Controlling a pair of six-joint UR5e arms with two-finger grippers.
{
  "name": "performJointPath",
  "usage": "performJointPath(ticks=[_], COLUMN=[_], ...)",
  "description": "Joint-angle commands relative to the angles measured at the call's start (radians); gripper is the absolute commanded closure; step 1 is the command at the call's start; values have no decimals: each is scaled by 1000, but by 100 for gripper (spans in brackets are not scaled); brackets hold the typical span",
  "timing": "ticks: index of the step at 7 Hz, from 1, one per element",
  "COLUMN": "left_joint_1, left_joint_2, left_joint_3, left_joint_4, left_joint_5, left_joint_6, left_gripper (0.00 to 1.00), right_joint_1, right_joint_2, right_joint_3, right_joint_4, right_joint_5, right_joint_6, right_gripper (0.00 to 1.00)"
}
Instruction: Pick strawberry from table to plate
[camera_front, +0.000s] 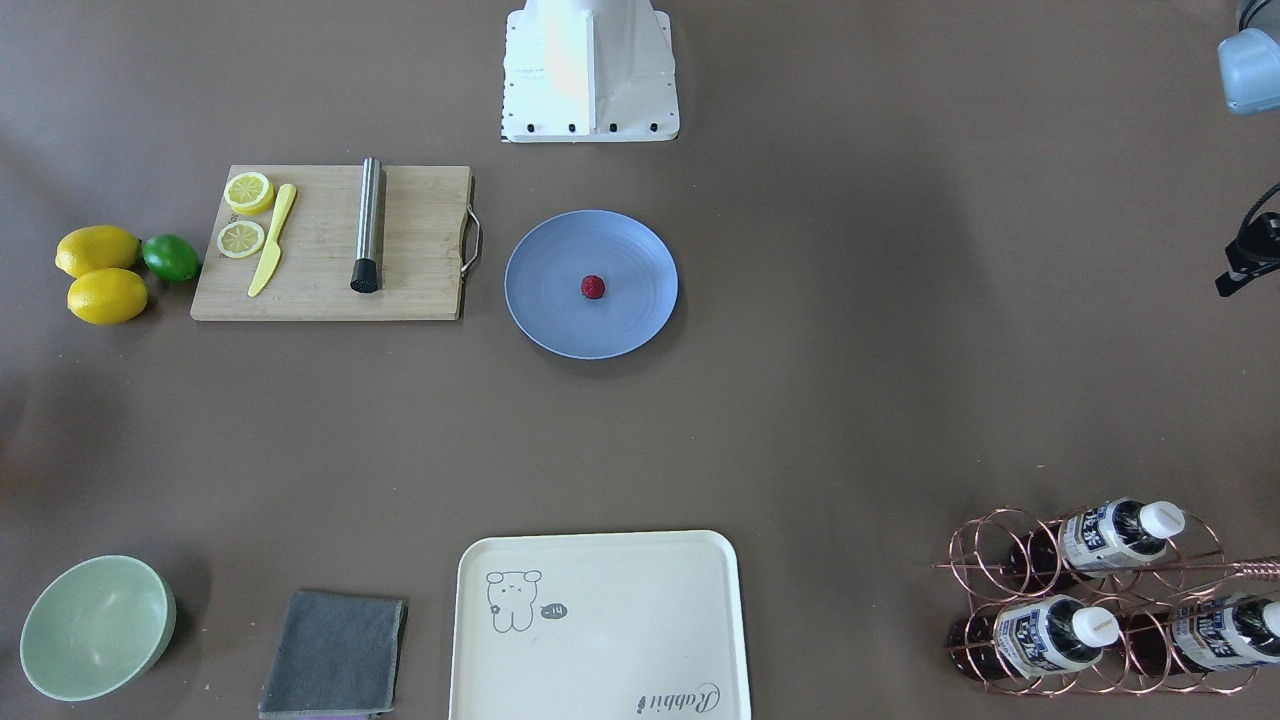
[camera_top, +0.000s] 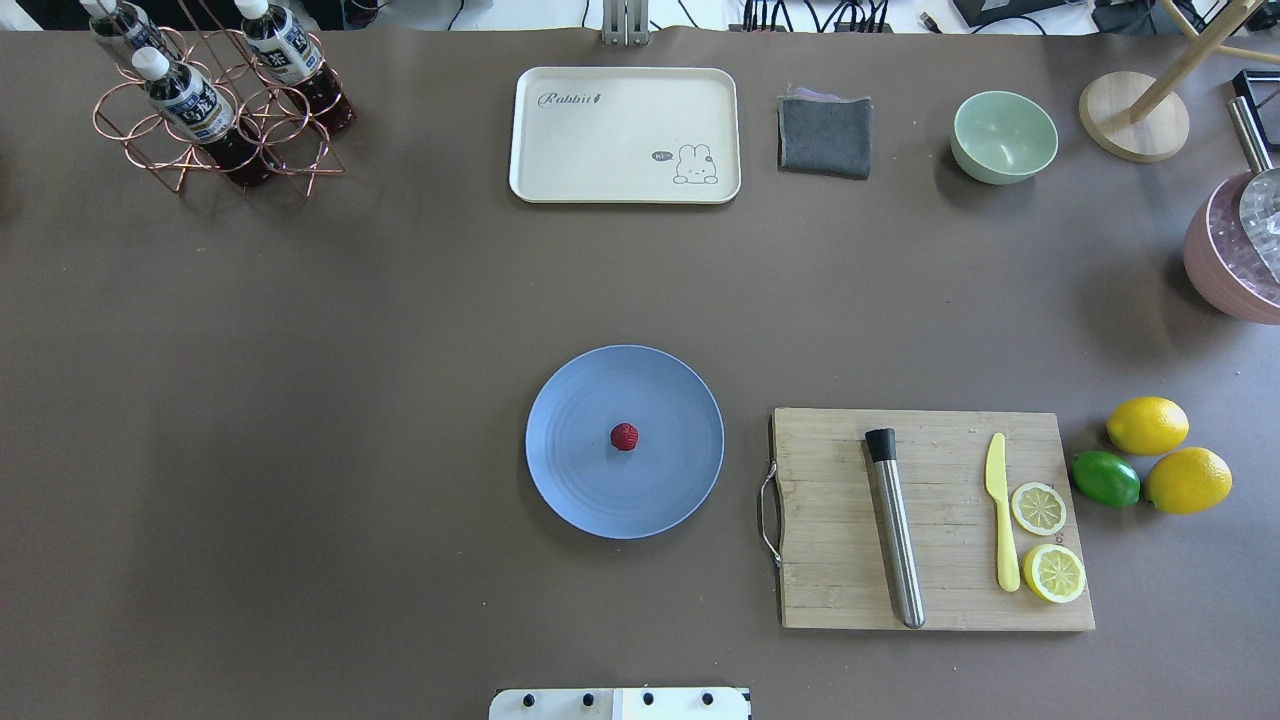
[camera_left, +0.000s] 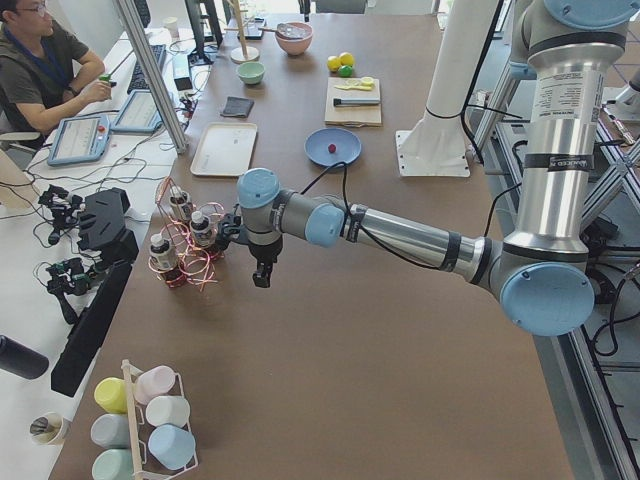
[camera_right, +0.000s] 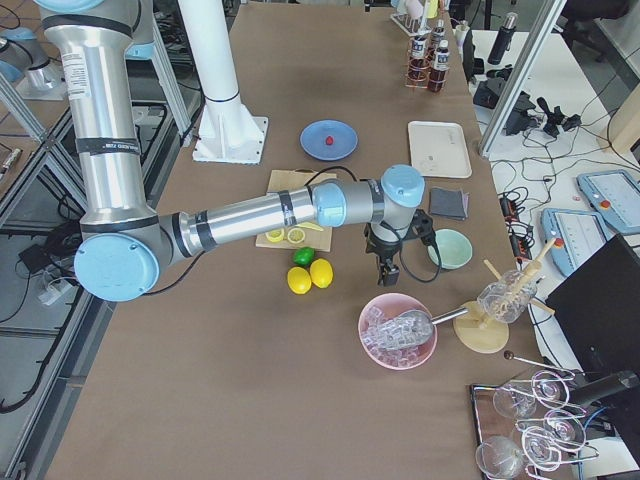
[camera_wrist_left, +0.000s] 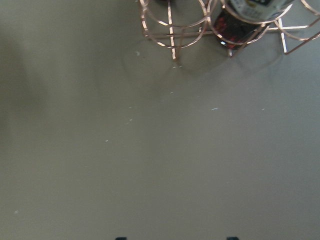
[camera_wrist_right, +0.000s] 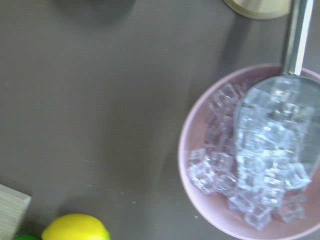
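Observation:
The small dark-red strawberry (camera_front: 592, 287) (camera_top: 624, 436) lies in the middle of the round blue-grey plate (camera_front: 640, 255) (camera_top: 580, 485), which rests on the brown table (camera_top: 350, 400). Neither gripper is near it. My left gripper (camera_left: 261, 281) hangs over the table's left end beside the copper bottle rack (camera_left: 180, 250). In the left wrist view only two dark fingertips (camera_wrist_left: 120, 238) peek in at the bottom edge, set wide apart over bare table. My right gripper (camera_right: 388, 275) hovers at the other end above the pink ice bowl (camera_right: 398, 330); whether it is open or shut, I cannot tell.
A wooden cutting board (camera_top: 830, 580) with a steel muddler, yellow knife and lemon slices lies right of the plate. Two lemons (camera_top: 1148, 425) and a lime sit beyond it. A cream tray (camera_top: 625, 135), grey cloth (camera_top: 825, 135) and green bowl (camera_top: 1003, 135) line the far edge.

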Motion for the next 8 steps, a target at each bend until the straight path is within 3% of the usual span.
performJointPath(ticks=[1, 3, 8], left_joint_1=[-22, -74, -76], left_joint_2=[41, 61, 75], left_joint_3=[12, 12, 23], left_joint_4=[31, 19, 19], left_joint_5=[4, -3, -2], left_joint_6=[37, 38, 37], left_gripper=[3, 3, 2], right_joint_1=[102, 105, 102], right_joint_2=[-9, -14, -18], right_joint_3=[-92, -92, -87], right_joint_4=[-11, -8, -5], right_joint_5=[-11, -11, -10], right_joint_6=[-192, -192, -189], right_gripper=[0, 0, 0])
